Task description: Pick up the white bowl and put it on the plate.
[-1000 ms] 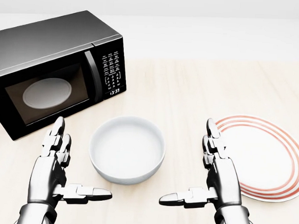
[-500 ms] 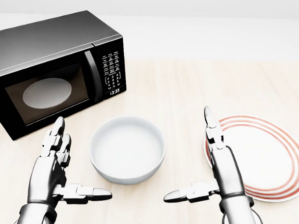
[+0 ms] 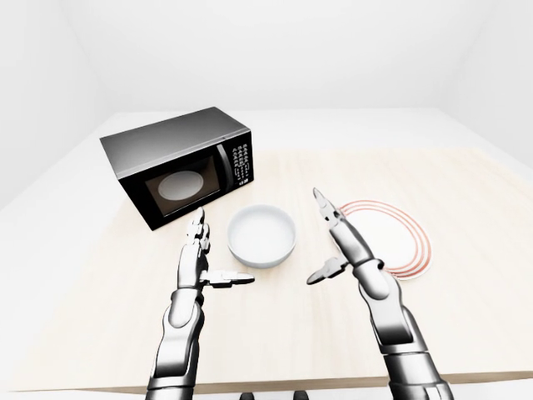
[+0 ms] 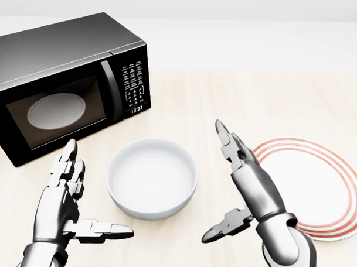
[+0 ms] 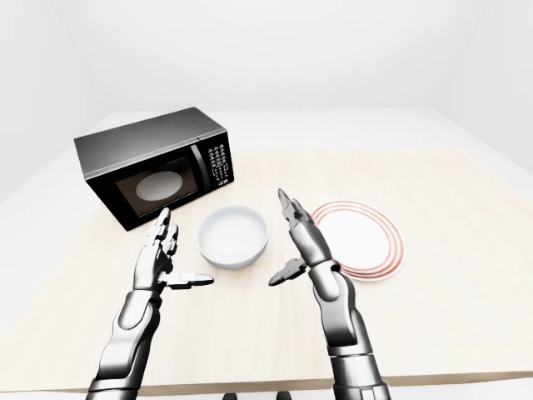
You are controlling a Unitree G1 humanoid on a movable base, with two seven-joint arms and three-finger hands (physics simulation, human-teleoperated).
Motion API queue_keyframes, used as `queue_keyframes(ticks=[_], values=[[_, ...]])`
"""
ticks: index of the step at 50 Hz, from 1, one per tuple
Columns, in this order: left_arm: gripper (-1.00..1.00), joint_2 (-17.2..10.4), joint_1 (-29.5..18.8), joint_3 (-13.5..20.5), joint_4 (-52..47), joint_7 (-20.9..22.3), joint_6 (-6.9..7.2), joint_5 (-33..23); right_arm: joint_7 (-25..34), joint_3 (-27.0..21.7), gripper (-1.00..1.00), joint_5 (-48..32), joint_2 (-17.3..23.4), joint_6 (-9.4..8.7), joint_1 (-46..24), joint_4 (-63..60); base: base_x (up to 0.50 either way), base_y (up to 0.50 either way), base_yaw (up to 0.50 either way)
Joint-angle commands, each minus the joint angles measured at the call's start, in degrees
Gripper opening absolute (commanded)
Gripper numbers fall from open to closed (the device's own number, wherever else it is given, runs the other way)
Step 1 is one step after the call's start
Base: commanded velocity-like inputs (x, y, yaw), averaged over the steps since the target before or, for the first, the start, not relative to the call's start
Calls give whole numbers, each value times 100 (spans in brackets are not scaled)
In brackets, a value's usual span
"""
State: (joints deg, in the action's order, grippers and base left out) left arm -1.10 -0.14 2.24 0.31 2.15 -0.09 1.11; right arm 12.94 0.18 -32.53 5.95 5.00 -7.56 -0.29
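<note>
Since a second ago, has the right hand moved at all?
Yes. In the head view the right hand has swung left, off the plate and toward the white bowl, which has stayed put.

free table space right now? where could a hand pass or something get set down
Open: the bare wood of the table above and right of the plate, and the wide strip along the bottom edge. The plate itself is empty. Crowded: the white bowl sits close below the microwave, flanked by the left hand and right hand, both open; the right hand fills the bowl-plate gap.
</note>
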Motion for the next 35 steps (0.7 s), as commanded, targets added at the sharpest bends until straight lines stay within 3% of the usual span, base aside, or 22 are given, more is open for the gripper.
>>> queue_keyframes(ticks=[1, 23, 28, 30, 31, 35], values=[[100, 0, 0, 0, 0, 0, 0, 0, 398, 72, 100, -870, 106, 0, -267, 90, 0, 0, 0], [100, 1, 0, 0, 1, 0, -3, 2, 684, 331, 100, -2315, 53, 0, -582, 154, 0, 0, 0], [100, 0, 0, 0, 0, 0, -1, 0, 969, 376, 100, -2530, 45, 0, -723, 89, 0, 0, 0], [100, 0, 0, 0, 1, 0, -2, 0, 1145, 421, 100, -2579, 41, 0, -724, 39, 0, 0, 0], [100, 0, 0, 0, 0, 1, 0, 0, 2459, 975, 100, -2898, 160, 0, -1139, -451, 0, 0, 0], [100, 0, 0, 0, 0, 0, 0, 0, 2596, 750, 100, -3181, -77, 0, -1136, -410, 0, 0, 0]])
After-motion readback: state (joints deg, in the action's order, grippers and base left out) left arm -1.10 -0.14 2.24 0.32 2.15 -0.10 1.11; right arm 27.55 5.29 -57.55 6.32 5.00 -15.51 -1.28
